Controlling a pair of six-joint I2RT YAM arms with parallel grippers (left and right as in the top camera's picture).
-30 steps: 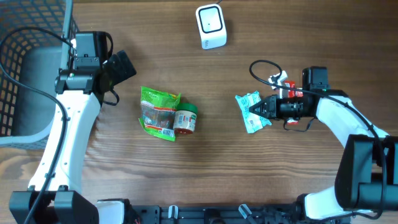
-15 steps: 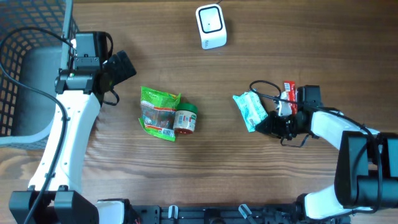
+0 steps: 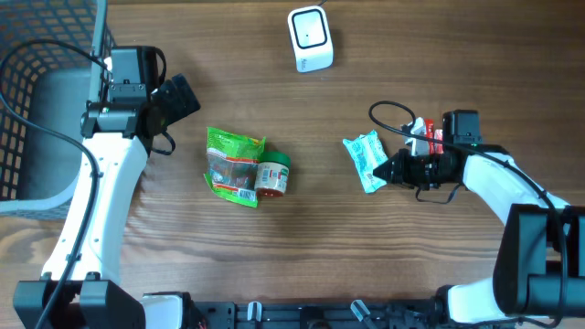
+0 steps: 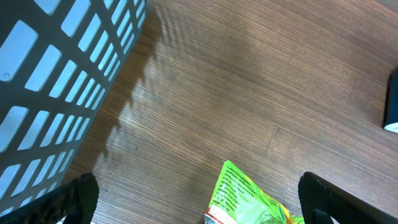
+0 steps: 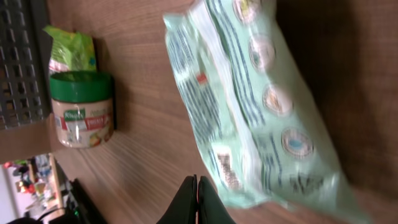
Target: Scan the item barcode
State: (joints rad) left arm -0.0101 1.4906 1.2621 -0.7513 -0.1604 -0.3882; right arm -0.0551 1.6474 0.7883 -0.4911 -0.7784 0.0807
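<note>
- Right gripper [image 5: 196, 190]: jaws fully closed, tips just beside the lower edge of the mint-green packet [image 3: 367, 162]. Nothing is visible between them.
- Left gripper [image 3: 180, 97]: jaws wide apart and empty, near the basket [image 3: 27, 100].
- Item location: the mint-green packet lies on the table [image 3: 457, 55], right of centre and well apart from the scanner [image 3: 309, 38].
- Risk: closed tips can only push the packet, so the film will probably slide or crumple (a judgement) rather than lift.
- Risk: the barcode face cannot be identified. If the wrong side is presented, the scanner would likely read nothing.
- Risk: a leftward push could drive the packet toward the jar [image 3: 272, 175] and the green pouch [image 3: 230, 163], which touch each other.
- Count: one mint-green packet, one jar, one green pouch, one scanner, one basket, two grippers.
</note>
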